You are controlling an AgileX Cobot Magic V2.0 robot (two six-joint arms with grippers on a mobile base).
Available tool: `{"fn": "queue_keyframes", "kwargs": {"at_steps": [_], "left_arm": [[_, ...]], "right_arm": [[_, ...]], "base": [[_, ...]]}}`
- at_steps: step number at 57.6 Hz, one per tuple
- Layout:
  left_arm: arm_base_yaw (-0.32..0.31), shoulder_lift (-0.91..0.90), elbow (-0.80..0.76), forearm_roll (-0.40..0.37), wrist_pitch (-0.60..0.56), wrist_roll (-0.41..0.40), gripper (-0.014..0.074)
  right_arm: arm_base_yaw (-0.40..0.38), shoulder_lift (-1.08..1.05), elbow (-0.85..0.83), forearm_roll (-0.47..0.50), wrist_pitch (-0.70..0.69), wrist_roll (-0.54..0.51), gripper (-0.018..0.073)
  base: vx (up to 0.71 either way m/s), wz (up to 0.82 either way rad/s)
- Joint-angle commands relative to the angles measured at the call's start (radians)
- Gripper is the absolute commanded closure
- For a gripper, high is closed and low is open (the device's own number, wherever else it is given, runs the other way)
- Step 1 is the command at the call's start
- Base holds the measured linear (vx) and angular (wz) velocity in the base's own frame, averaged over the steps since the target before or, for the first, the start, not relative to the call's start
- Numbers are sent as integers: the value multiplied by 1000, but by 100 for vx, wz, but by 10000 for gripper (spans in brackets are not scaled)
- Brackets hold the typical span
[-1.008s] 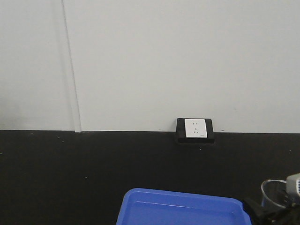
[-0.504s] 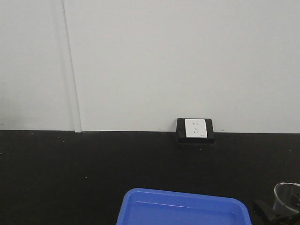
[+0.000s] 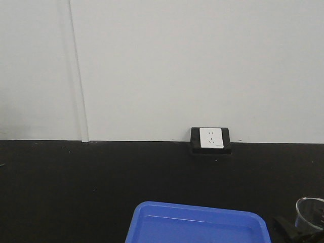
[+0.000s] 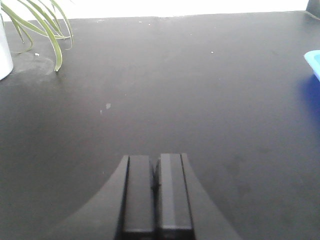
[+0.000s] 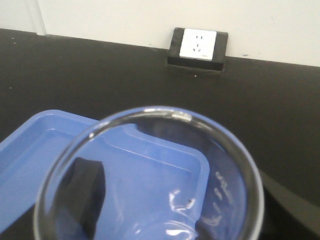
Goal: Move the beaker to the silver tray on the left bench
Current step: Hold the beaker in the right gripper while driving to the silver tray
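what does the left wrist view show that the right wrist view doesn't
Only the left wrist view: the shut left gripper, green plant leaves and a white pot at the far left edge. Only the right wrist view: the beaker filling the foreground, and the wall socket behind it. Both: the black worktop and the blue tray, though only a corner of it shows in the left wrist view.

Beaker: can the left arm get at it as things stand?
Probably not. The beaker sits in the right gripper, past the right end of the blue tray; the left gripper is shut over the worktop, left of that tray.
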Motion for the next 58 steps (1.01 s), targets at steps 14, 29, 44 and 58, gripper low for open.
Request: {"fn": "queue_keyframes", "kwargs": {"at_steps": [14, 29, 44, 58], "left_arm": [[-6, -16, 28, -2, -78, -1, 595], [-6, -16, 28, -2, -78, -1, 595], [-6, -16, 28, -2, -78, -1, 595], [-6, -16, 28, -2, -78, -1, 595]], "right_arm": [[-3, -6, -30, -7, -57, -6, 566], [-3, -6, -30, -7, -57, -6, 566], [-3, -6, -30, -7, -57, -6, 566], [-3, -6, -30, -7, -57, -6, 566]], "base": [[-11, -3], [-22, 5], [-25, 3], [-30, -1]]}}
